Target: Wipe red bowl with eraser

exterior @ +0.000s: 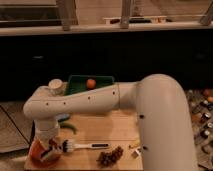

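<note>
One arm fills most of the view, reaching from the right across to the lower left of the wooden table [100, 127]. At the far left, the red bowl [39, 151] sits at the table's front corner, and the gripper [48, 146] is above it; whether its fingers are spread or closed I cannot tell, and the eraser is not visible, so it may be hidden under the wrist. The bowl looks like light, smooth plastic, so it would probably slide or tip under a sideways rub; pressing downward on the inner floor seems safer than pushing against the wall. The eraser, judged as a small firm block, would be best held by its two long sides, leaving the flat underside free to rub.

Just right of the bowl lies a dish brush [85, 146], bristles toward the bowl, handle pointing right. Behind it, a green tray [102, 80] holds a small orange ball [91, 83]. Further right, a dark bunch of grapes [110, 156] rests near the front edge, close to the arm's base
</note>
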### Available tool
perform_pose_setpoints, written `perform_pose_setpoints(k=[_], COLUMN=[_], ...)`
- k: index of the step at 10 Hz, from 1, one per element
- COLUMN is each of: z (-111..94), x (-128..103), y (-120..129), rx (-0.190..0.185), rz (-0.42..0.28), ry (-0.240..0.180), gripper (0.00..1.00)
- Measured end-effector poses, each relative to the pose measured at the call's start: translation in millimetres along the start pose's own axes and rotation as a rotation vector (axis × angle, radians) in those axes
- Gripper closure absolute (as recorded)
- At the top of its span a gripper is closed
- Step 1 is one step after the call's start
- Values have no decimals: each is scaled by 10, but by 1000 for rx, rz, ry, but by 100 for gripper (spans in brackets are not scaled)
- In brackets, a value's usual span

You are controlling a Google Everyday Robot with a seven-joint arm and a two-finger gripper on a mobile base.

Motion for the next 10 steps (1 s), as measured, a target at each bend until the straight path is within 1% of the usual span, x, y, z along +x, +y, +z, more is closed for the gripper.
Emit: perform_pose_setpoints(k=[2,3,4,5,7,9,10], z=[-33,-49,-77,-104,-160,-204,-222], x=[-33,-24,20,79,241,396,481], y=[112,145,191,206,168,68,-50], rx=[-24,-33,-44,-48,-40,-29,-19], rz=[39,54,69,75,76,61,43], ry=[0,8,29,55,118,166,184], gripper=[96,96,96,96,96,96,96])
